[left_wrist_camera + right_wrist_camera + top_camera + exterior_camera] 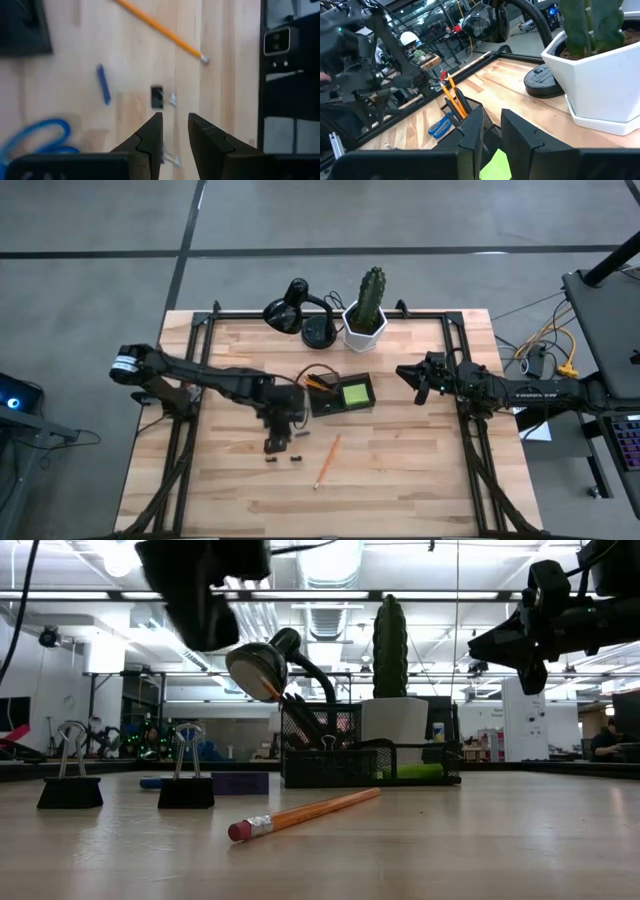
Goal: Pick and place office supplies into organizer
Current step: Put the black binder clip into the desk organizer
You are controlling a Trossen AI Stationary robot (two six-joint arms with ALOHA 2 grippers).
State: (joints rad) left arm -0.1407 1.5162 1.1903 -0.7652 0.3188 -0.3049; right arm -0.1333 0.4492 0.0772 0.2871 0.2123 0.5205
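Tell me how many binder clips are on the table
2: one binder clip stands beside the second clip, left of the loose pencil in the low view. Others may be hidden.

Orange wooden pencil [305, 813] with pink eraser; lime-green square sticky pad [355, 392]; blue-handled scissors [440, 125]; black metal binder clips [70, 782]; white hexagonal pot [364, 330].

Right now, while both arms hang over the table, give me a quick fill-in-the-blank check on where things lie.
1. The loose pencil lies on the ____, outside the organizer.
2. The green sticky pad sits inside the ____.
3. Two black ____ clips stand on the wood near the left gripper.
4. The white pot holds a ____.

Missing words: table; organizer; binder; cactus
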